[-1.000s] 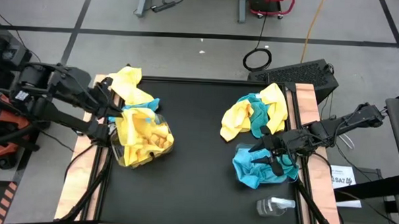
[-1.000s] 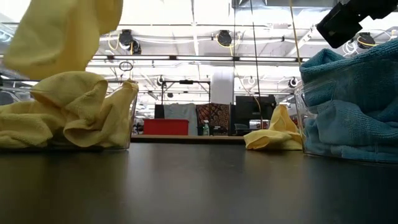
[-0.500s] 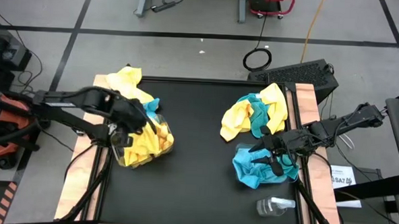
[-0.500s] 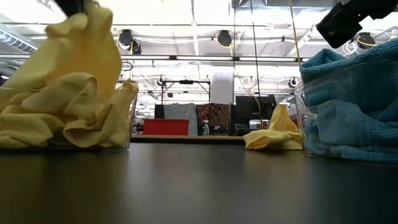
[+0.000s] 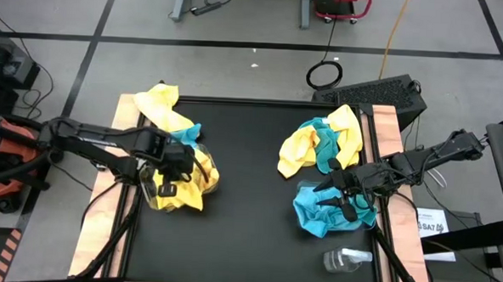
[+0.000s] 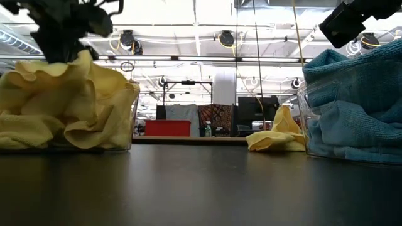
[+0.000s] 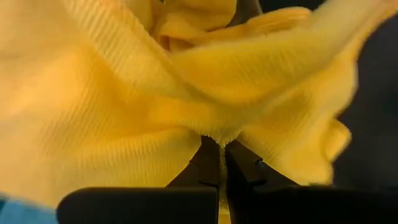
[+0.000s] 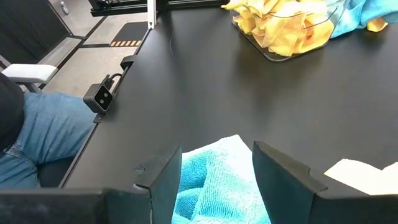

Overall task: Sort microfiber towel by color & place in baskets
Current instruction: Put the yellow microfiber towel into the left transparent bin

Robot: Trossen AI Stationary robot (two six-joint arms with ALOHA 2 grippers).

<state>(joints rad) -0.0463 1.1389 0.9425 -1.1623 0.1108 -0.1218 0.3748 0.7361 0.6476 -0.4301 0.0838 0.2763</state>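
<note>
Down over the left basket (image 5: 152,191) goes the left gripper (image 5: 175,173), fingers pinched tight on a fold of yellow towel (image 7: 186,87). Fuzzy, ribbed, bright yellow cloth bunched right up against the wrist camera, crumpled with no clear long axis. Heaped high in that clear bin, more yellow towels (image 6: 69,107), spilling above the rim on the table's left side. Just behind the bin, toward the far left corner, a loose pile of yellow with a scrap of turquoise (image 5: 169,112) showing.

Over on the right, the right basket (image 6: 303,119) stuffed with turquoise towels (image 5: 329,211), rumpled and overflowing, lying near the table's right edge. Hanging just above them, the right gripper (image 8: 216,171), fingers (image 8: 163,180) spread apart and holding nothing, turquoise cloth visible between them. Beyond that bin, a mixed heap of yellow and turquoise towels (image 5: 321,141), unsorted, stretched roughly across the table's far right area. Near the front right corner, a small clear bottle (image 5: 345,260) lying on its side, long axis running left to right. At the table's edge in the right wrist view, a person's leg in jeans (image 8: 43,134).
</note>
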